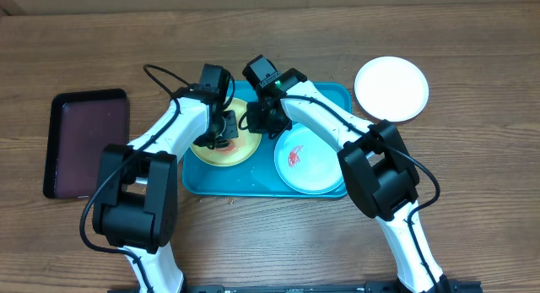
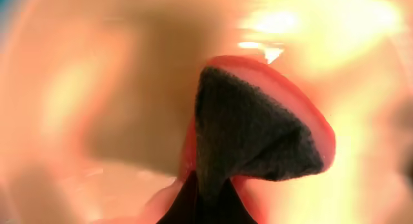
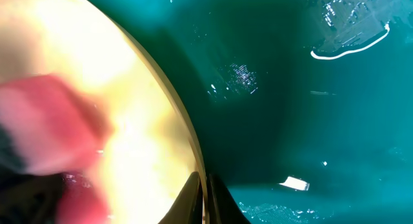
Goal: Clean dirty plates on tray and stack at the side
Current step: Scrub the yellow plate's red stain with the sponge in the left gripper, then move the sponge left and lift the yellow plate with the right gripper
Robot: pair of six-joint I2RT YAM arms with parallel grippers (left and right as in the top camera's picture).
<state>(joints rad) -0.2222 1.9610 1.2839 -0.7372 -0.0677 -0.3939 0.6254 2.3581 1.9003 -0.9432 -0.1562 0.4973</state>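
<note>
Directly below left end effector (image 1: 223, 128), clamped on sponge (image 2: 251, 133), lime plate (image 1: 242, 149), right end effector (image 3: 204, 197) pinched together at its rim

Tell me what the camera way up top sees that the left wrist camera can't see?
Only the overhead sees the white plate off by itself, the dark tray, the turquoise tray, the mint-blue plate with its red smear, and both arms. Only the left wrist sees, very close up, a dark grey pad with a pink-red edge, held in the left pincer. Both see the lime green plate, which is just a blurry yellow glow in the wrist view.
</note>
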